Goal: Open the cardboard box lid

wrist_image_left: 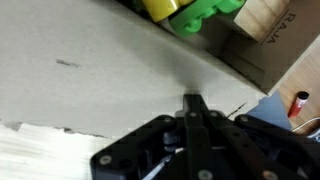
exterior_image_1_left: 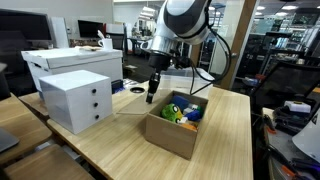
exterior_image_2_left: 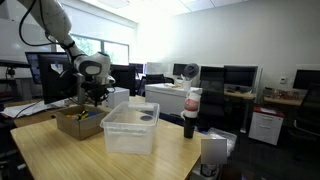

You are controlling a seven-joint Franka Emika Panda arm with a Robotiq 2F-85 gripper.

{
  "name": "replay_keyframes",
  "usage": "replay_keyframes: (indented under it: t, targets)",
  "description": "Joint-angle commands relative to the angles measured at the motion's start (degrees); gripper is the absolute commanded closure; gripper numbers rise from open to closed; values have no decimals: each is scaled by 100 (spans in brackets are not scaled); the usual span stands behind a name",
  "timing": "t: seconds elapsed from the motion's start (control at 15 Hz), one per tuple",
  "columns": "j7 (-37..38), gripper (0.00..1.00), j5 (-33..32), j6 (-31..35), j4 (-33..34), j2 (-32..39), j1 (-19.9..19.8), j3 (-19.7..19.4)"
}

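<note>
The brown cardboard box (exterior_image_1_left: 172, 132) stands on the wooden table and shows in both exterior views (exterior_image_2_left: 76, 124). Its top is open, with green, yellow and blue toys (exterior_image_1_left: 180, 111) inside. One lid flap (wrist_image_left: 100, 80) is folded outward on the drawer-unit side; it fills the wrist view, with the table past its edge at the lower left. My gripper (exterior_image_1_left: 152, 97) is at the box's edge over that flap, also in an exterior view (exterior_image_2_left: 96, 98). In the wrist view the fingers (wrist_image_left: 193, 101) are pressed together, tips against the flap, holding nothing.
A white drawer unit (exterior_image_1_left: 76, 100) stands beside the box, with a white carton (exterior_image_1_left: 70, 62) behind it. A clear plastic bin (exterior_image_2_left: 130, 132) sits on the same table, with a red-capped bottle (exterior_image_2_left: 190, 112) past it. Desks and monitors ring the room.
</note>
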Motion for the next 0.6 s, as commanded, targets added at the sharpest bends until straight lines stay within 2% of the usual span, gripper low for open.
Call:
replay_keyframes:
  t: [0.0, 0.33, 0.53]
  targets:
    - [86, 98, -238, -44, 13, 110, -159, 69]
    - [198, 98, -461, -145, -73, -26, -207, 13]
    - [464, 97, -957, -661, -148, -444, -156, -138]
